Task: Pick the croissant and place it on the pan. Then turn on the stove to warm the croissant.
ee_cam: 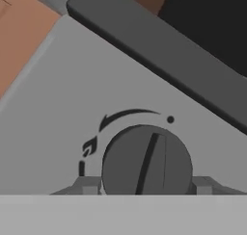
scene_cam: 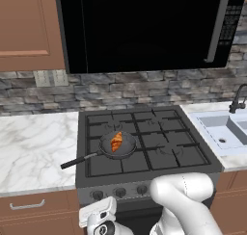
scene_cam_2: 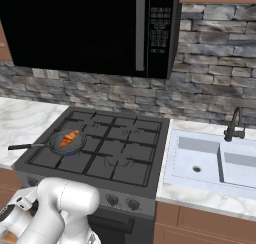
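Note:
The golden-brown croissant (scene_cam: pixel 116 142) (scene_cam_2: pixel 69 138) lies inside the small dark pan (scene_cam: pixel 128 150) (scene_cam_2: pixel 77 145). That pan rests on the front left burner of the stove (scene_cam: pixel 159 133) (scene_cam_2: pixel 120 148), its thin black handle (scene_cam: pixel 77 161) pointing left over the counter. Low at the stove's front panel, my gripper (ee_cam: pixel 146 187) is shut on a round grey knob (ee_cam: pixel 147 159), one fingertip (ee_cam: pixel 89 186) on each side of it. The knob's ridge stands nearly upright in the hand view, with a flame mark and an arc arrow printed beside it.
A black microwave (scene_cam: pixel 144 27) hangs above the range. To the right are a white sink (scene_cam: pixel 224 128) and a dark faucet (scene_cam: pixel 237 100). Marble counter (scene_cam: pixel 34 147) stretches left of the stove, with wooden drawers below.

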You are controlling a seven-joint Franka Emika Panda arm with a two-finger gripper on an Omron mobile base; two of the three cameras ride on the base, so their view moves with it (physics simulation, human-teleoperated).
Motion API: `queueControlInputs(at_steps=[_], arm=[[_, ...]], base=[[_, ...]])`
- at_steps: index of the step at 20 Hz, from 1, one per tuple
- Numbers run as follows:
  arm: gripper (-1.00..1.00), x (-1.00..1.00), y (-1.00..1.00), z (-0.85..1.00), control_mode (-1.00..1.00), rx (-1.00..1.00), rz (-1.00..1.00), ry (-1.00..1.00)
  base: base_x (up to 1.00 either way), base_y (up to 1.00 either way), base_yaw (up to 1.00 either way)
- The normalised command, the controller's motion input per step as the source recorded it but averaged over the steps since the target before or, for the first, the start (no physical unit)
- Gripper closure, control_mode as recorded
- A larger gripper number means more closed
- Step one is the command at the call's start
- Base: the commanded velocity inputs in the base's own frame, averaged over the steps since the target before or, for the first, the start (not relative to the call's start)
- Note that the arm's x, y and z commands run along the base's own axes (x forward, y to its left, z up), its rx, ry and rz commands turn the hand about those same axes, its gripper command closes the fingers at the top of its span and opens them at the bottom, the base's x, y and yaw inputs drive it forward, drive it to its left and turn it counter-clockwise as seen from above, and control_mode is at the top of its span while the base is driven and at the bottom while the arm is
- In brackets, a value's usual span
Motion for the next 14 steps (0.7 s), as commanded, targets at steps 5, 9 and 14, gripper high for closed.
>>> queueControlInputs(at_steps=[5,9,14], arm=[[1.00,0.00,0.08,0.00,-1.00,-0.12,0.03,0.00],[1.00,0.00,0.11,0.00,-1.00,-0.11,0.02,0.00],[1.00,0.00,0.12,0.00,-1.00,-0.10,0.02,0.00]], base=[[0.00,0.00,0.00],[0.00,0.00,0.00],[0.00,0.00,0.00]])
